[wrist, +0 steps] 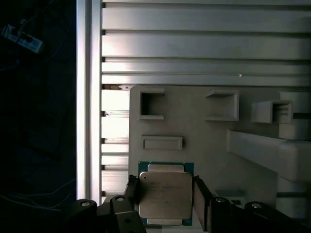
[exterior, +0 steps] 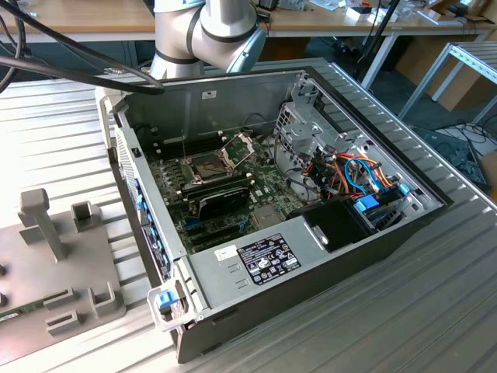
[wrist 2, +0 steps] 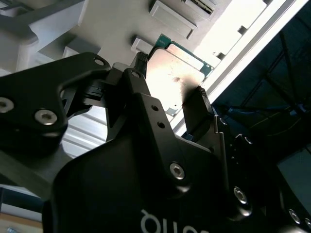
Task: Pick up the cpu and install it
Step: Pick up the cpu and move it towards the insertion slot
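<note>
Cpu [wrist: 165, 195]: held level in the gripper, metal top up, above the grey plate [wrist: 204, 145]; its green border shows around the lid in both wrist views. It is not in the socket, so the install is not yet done.
Gripper [wrist: 166, 188]: down over the cpu and bracketing two opposite edges, set square to the chip, a pose that suits holding it by the sides and sparing the lid and the underside. It is clamped on the cpu.
Second wrist view: the same bracket seen from a low angle, the gripper [wrist 2: 170, 77] on either side of the cpu [wrist 2: 177, 63], whose lid catches a bright glare.
Plate: a moulded holder with raised blocks and pockets on the ribbed table [wrist: 194, 43]; the pockets appear made to keep parts at known spots for pick-up. In the exterior view it sits at the exterior view's left, well apart from the case [exterior: 233, 97].
Socket [exterior: 208, 167]: on the board [exterior: 264, 190] inside the open case, its frame [exterior: 239, 146] tilted up, judged ready to receive the chip.
Case: lies on its side, open face up, which gives reach from above.
Arm [exterior: 210, 31]: its base stands behind the case.
</note>
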`<control>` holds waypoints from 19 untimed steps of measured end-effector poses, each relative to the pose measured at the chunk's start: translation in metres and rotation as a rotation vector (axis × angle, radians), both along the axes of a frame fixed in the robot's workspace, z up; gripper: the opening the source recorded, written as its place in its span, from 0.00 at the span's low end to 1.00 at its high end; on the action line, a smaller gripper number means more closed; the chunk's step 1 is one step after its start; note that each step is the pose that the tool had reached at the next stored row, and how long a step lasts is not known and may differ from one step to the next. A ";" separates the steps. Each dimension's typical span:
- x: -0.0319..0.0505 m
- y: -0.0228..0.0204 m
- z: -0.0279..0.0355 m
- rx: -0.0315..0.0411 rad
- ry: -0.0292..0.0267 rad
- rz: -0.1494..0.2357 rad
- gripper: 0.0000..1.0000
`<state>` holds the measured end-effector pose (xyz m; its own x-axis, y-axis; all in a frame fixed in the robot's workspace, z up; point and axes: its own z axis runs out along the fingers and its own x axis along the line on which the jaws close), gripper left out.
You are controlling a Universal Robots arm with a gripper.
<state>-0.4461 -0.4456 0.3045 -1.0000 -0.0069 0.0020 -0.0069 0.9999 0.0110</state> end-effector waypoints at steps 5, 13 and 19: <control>0.0000 0.0000 0.0035 0.0000 0.0001 0.000 0.55; 0.0000 0.0000 0.0083 0.0002 0.0001 0.000 0.55; 0.0000 0.0000 0.0137 0.0002 0.0000 0.000 0.55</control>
